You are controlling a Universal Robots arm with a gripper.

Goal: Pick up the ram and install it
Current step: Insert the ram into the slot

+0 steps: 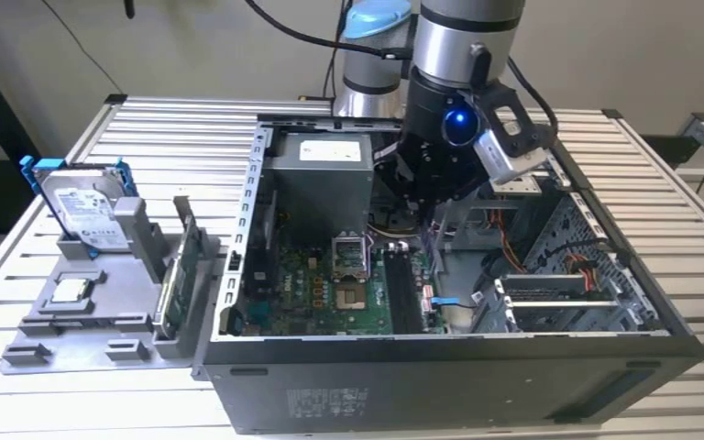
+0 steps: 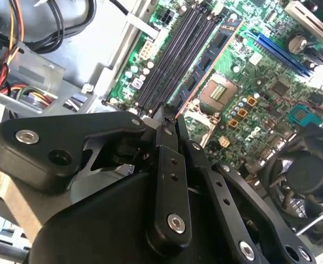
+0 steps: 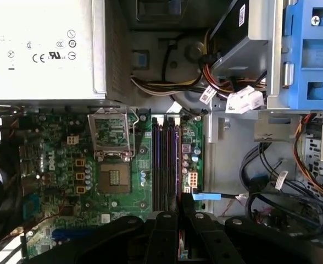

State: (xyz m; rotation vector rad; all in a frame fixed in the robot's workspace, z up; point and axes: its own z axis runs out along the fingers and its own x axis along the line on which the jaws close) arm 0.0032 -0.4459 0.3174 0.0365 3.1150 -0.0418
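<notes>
Black linkage bars of the gripper [image 2: 167,120] converge in the second wrist view, and the fingers [image 2: 190,147] are clenched on a thin dark stick seen edge-on, the ram [image 2: 167,111]. Much of it shows past the tips. It hangs above the green motherboard [image 2: 244,82], close over the near end of the long dark memory slots [image 2: 175,55], and I cannot tell whether it touches them.

In the first wrist view the gripper [image 3: 179,204] sits over the same slots [image 3: 166,165], which run beside the processor socket [image 3: 113,179]. A grey power supply [image 3: 40,49] lies past the socket, and a blue drive bay [image 3: 310,55] stands off to one side above bundled cables [image 3: 271,181].

In the exterior view the arm [image 1: 468,55] reaches down into the open computer case [image 1: 450,367], which lies on a slatted metal bench [image 1: 682,266]. Towards the exterior view's left, just beside the case, a grey holder [image 1: 83,321] carries a silver hard drive [image 1: 89,215] in a blue frame and an upright green circuit card [image 1: 171,280].
</notes>
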